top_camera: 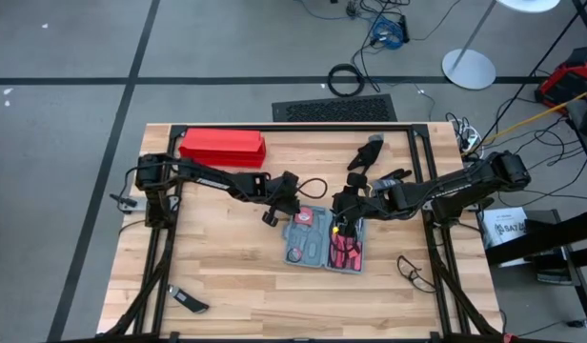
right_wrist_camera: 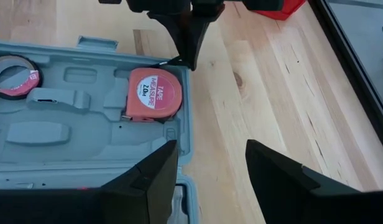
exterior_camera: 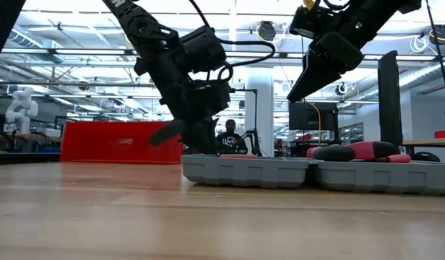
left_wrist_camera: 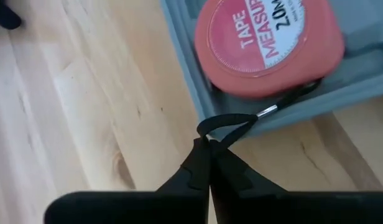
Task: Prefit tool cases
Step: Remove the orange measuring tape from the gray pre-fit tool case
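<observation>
Bare table (top_camera: 227,276) before open case (top_camera: 322,238).

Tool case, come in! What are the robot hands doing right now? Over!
Left gripper shut on tape measure strap at tool case edge. Right gripper open, above case. Nothing in the way.

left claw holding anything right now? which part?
Yes. The left claw is shut on the black wrist strap of the tape measure, which lies in the case. The right claw is open and empty.
</observation>
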`<state>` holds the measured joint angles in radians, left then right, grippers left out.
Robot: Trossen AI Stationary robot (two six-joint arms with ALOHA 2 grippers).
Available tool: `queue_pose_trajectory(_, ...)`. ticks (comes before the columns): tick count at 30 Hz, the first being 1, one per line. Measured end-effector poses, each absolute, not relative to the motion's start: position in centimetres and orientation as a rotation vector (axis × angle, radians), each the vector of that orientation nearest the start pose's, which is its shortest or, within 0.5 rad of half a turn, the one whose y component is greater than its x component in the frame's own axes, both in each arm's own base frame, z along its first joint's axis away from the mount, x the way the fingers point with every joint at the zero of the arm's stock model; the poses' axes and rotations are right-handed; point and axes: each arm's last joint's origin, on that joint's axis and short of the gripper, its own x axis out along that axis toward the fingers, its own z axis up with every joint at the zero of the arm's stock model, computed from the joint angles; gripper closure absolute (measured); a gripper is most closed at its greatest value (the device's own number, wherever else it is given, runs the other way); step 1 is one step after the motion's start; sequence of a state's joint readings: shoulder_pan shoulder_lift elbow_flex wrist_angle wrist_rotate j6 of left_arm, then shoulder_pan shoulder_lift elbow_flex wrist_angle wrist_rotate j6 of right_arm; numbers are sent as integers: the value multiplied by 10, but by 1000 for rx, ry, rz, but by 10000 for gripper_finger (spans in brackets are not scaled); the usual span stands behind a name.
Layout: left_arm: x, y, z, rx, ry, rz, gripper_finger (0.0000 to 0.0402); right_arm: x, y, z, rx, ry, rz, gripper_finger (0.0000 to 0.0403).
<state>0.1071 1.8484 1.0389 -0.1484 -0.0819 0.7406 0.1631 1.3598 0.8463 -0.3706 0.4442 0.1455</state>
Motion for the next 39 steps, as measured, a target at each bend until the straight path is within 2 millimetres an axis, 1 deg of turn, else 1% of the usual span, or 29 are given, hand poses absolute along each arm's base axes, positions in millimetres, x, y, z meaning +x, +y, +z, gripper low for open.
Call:
queue_pose_trajectory(3, 356, 37, 147, 693, 994, -164, 400, 266, 31, 221, -122, 822, -326, 218)
queue_pose_trajectory(6, 355, 32, 161, 693, 964, -141, 400, 265, 31, 221, -121, 824, -326, 218)
queue_pose_trajectory(11, 350, 24, 199, 706, 838, -106, 400, 266, 31, 221, -119, 821, -327, 218)
queue_pose_trajectory(15, 343, 20, 228, 690, 739, -46, 401, 266, 31, 221, -120, 823, -328, 218)
queue_pose_trajectory(19, 335, 19, 246, 658, 687, -7, 401, 266, 31, 221, -119, 823, -327, 218)
queue_pose_trajectory(21, 333, 20, 251, 651, 675, 5, 401, 266, 31, 221, -111, 822, -331, 218)
queue_pose_trajectory(25, 332, 19, 251, 656, 684, 12, 401, 265, 31, 220, -107, 826, -334, 218)
queue_pose_trajectory(28, 329, 20, 250, 710, 741, 92, 401, 265, 31, 220, -108, 828, -334, 218)
queue_pose_trajectory(31, 318, 21, 255, 764, 829, 171, 401, 265, 31, 220, -108, 828, -334, 218)
queue_pose_trajectory(33, 306, 22, 259, 761, 893, 200, 401, 265, 31, 220, -109, 829, -334, 218)
queue_pose_trajectory(36, 291, 22, 261, 705, 974, 229, 401, 265, 31, 219, -108, 829, -334, 218)
queue_pose_trajectory(39, 282, 21, 261, 638, 1022, 244, 401, 264, 31, 217, -109, 830, -334, 218)
